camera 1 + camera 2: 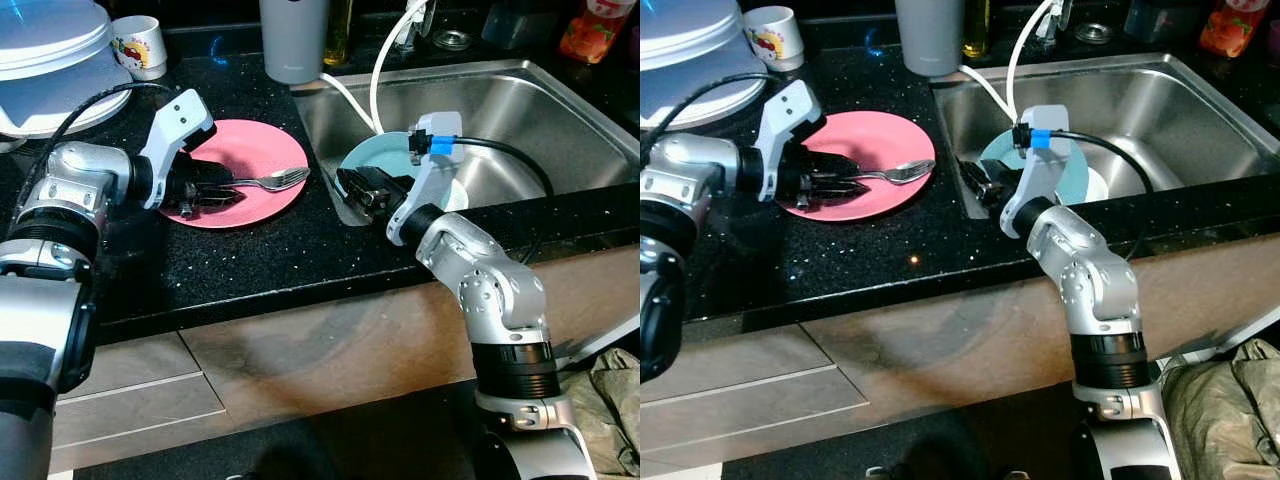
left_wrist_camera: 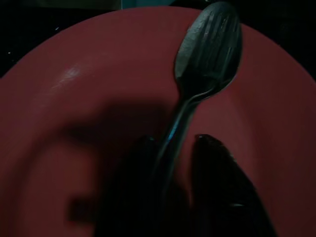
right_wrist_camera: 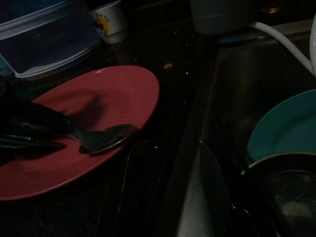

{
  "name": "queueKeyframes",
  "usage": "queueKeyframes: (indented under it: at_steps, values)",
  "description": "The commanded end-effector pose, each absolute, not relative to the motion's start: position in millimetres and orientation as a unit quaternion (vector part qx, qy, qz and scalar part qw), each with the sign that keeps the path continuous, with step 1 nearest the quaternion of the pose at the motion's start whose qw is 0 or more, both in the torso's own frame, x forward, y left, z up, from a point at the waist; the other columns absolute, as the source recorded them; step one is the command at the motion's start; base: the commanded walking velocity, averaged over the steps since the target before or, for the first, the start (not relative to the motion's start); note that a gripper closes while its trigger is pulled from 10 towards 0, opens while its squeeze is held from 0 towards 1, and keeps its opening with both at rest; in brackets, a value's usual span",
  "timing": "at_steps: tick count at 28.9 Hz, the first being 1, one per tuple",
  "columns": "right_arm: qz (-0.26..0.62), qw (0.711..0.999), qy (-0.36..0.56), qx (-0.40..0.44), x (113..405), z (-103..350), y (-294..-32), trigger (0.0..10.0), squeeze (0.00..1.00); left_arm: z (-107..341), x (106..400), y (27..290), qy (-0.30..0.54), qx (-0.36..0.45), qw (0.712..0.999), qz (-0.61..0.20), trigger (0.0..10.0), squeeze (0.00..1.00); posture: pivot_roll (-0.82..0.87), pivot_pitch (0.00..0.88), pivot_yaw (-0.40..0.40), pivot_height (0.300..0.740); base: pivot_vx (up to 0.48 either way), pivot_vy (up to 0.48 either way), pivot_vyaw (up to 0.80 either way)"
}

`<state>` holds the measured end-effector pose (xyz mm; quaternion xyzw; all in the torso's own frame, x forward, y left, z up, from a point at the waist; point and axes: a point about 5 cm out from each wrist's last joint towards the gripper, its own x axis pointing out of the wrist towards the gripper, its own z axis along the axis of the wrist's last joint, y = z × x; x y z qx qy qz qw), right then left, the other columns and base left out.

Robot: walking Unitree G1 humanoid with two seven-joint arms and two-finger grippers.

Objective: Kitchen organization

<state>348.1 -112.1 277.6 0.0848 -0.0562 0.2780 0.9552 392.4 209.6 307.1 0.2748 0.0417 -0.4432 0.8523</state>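
- Left gripper (image 1: 215, 190) reaches in over the pink plate (image 1: 255, 150) from the robot's left, low above the plate's near-left part, its two black fingers (image 2: 217, 187) closed on the handles of a metal fork and spoon (image 1: 285, 179) that lie together.
- In the left wrist view the handles run up between the two fingertips, which sit close on either side of them, and the fork's tines and the bowl of the spoon lie beyond the fingertips, toward the far rim of the plate.
- From the head views the fork's tines point to the robot's right, near the plate's right edge, and appear to rest on or just above the plate surface; which of the two cannot be told.
- The pink plate lies flat on the black speckled counter (image 1: 270, 260), just left of the steel sink (image 1: 560, 110).
- Right gripper (image 1: 352, 186) sits at the sink's near-left corner, over the rim, just in front of a teal plate (image 1: 385, 160) that stands in the basin; whether its fingers are apart or together cannot be told, and nothing is seen in them.
- A white hose (image 1: 385, 60) curves down into the sink behind the teal plate.
- At the back of the counter stand a grey cup (image 1: 293, 40) and a small white mug with a cartoon print (image 1: 138, 45), with a clear lidded container (image 1: 55, 55) at the far left.
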Motion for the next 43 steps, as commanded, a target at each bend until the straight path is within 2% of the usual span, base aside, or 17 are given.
queueKeyframes:
  at_steps: [1,16,28,29,30,31,32,33,34,38,39,43]
  values:
    - [0.283,0.953,-0.058,0.090,348.3,278.4,-111.4,10.0,0.00,286.7,390.2,218.4,0.101,0.275,0.844,-0.450,0.0,0.00,-0.02,0.270,-0.011,0.740,0.000,0.000,0.00]
    - [0.286,0.952,-0.062,0.091,352.5,279.6,-108.6,10.0,0.00,305.1,389.4,217.7,0.060,0.278,0.846,-0.452,0.0,0.00,-0.01,0.251,-0.013,0.740,0.000,0.000,0.00]
    - [0.290,0.950,-0.069,0.096,355.7,279.0,-106.6,10.0,0.00,367.3,378.6,210.7,-0.070,0.280,0.832,-0.475,0.0,0.00,0.01,0.221,-0.016,0.740,0.000,0.000,0.00]
    - [0.291,0.949,-0.069,0.097,355.9,278.4,-104.9,10.0,0.00,367.7,377.9,209.5,-0.074,0.289,0.827,-0.477,4.5,0.00,0.02,0.216,-0.018,0.740,0.000,0.000,0.00]
    - [0.293,0.949,-0.070,0.098,355.7,278.0,-102.9,10.0,0.00,366.0,377.1,208.6,-0.075,0.298,0.821,-0.482,4.5,0.00,0.02,0.213,-0.018,0.740,0.000,0.000,0.00]
    - [0.294,0.948,-0.070,0.099,355.5,277.5,-101.4,10.0,0.00,364.5,376.5,208.3,-0.076,0.303,0.817,-0.485,4.5,0.00,0.02,0.211,-0.018,0.740,0.000,0.000,0.00]
    - [0.295,0.948,-0.071,0.100,355.5,277.3,-100.2,10.0,0.00,362.9,376.3,208.6,-0.075,0.305,0.815,-0.487,3.8,0.00,0.02,0.207,-0.018,0.740,0.000,0.000,0.00]
    - [0.296,0.947,-0.071,0.100,355.5,277.2,-99.6,10.0,0.00,362.2,376.1,208.9,-0.075,0.305,0.814,-0.488,3.8,0.00,0.02,0.207,-0.018,0.740,0.000,0.000,0.00]
    - [0.297,0.947,-0.072,0.100,355.4,277.4,-98.7,10.0,0.00,362.0,375.8,210.2,-0.076,0.301,0.816,-0.488,0.0,0.00,0.02,0.196,-0.016,0.740,0.000,0.000,0.00]
    - [0.298,0.946,-0.079,0.103,355.4,280.5,-97.1,10.0,0.00,372.1,376.0,213.7,-0.120,0.283,0.838,-0.451,0.0,0.00,0.03,0.179,-0.012,0.740,0.000,0.000,0.00]
    - [0.299,0.945,-0.081,0.109,355.7,281.4,-95.7,10.0,0.00,378.9,377.9,212.5,-0.157,0.264,0.856,-0.416,0.0,0.00,0.04,0.169,-0.014,0.740,0.000,0.000,0.00]
    - [0.306,0.939,-0.082,0.137,351.9,282.6,-86.8,10.0,0.00,368.7,379.6,192.7,-0.199,0.258,0.859,-0.395,0.0,0.00,0.04,0.161,-0.013,0.740,0.000,0.000,0.00]
